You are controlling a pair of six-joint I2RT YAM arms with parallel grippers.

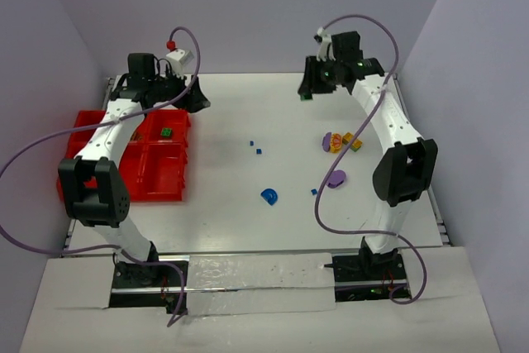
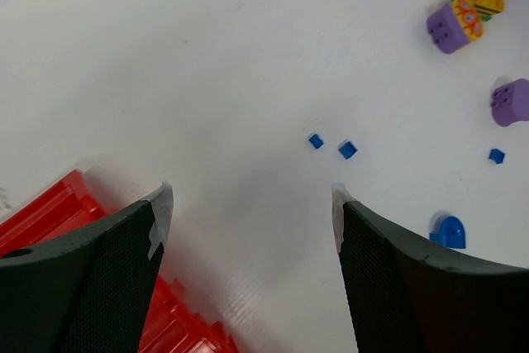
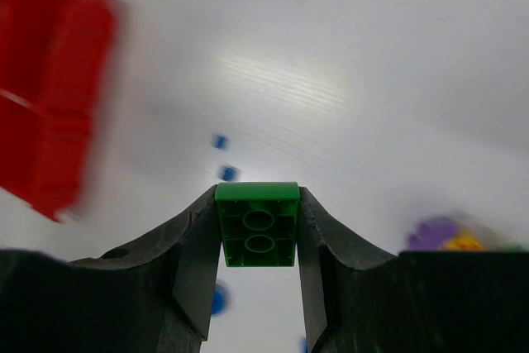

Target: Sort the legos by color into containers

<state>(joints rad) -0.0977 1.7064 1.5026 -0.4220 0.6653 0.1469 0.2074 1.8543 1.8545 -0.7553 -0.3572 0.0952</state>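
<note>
right gripper (image 3: 257, 197) pinching green lego (image 3: 258, 233), underside to camera, long axis along jaws | left gripper (image 2: 250, 196) spread

Here's the left arm (image 1: 107, 131), climbing the left side of the table, elbow folded low near the front-left corner, forearm angled toward the far edge. The left gripper (image 1: 197, 98) is raised near the far edge, left of centre, jaws spread wide with nothing between the fingers (image 2: 124, 270). Over to the right arm (image 1: 388, 120): up from the near edge, elbow bent beside the right edge, long reach to the far edge. The right gripper (image 1: 307, 88) hangs there, right of centre, jaws pinched on a green lego (image 3: 258, 225), gripped squarely on both sides.
</note>
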